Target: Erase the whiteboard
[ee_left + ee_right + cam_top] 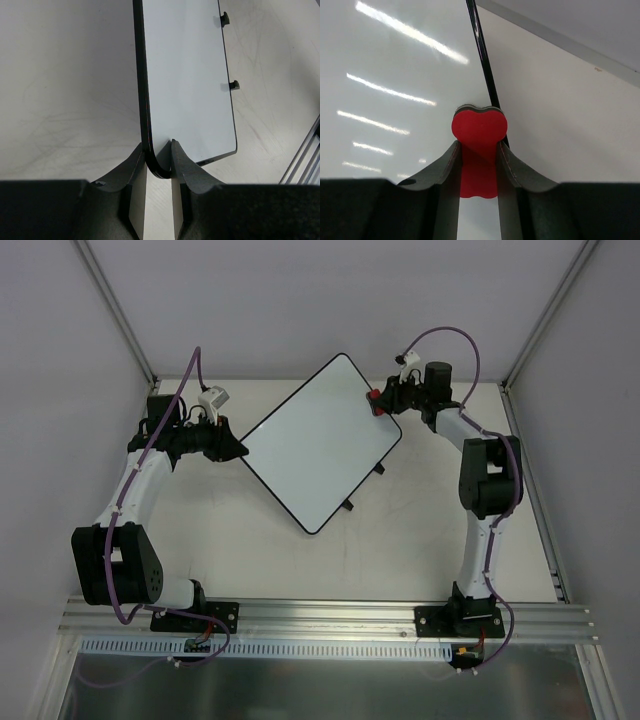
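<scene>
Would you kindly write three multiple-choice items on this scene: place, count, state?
1. Where is the red eraser? A. at the whiteboard rim B. under the whiteboard C. off the table
2. How many black clips are on the whiteboard? A. one B. two C. four
3. The left gripper is: A. open B. shut on the whiteboard C. holding the eraser
Key: 1 A, the right gripper holds it there; 2 B, two show along one edge; 3 B, its fingers pinch a corner.
</scene>
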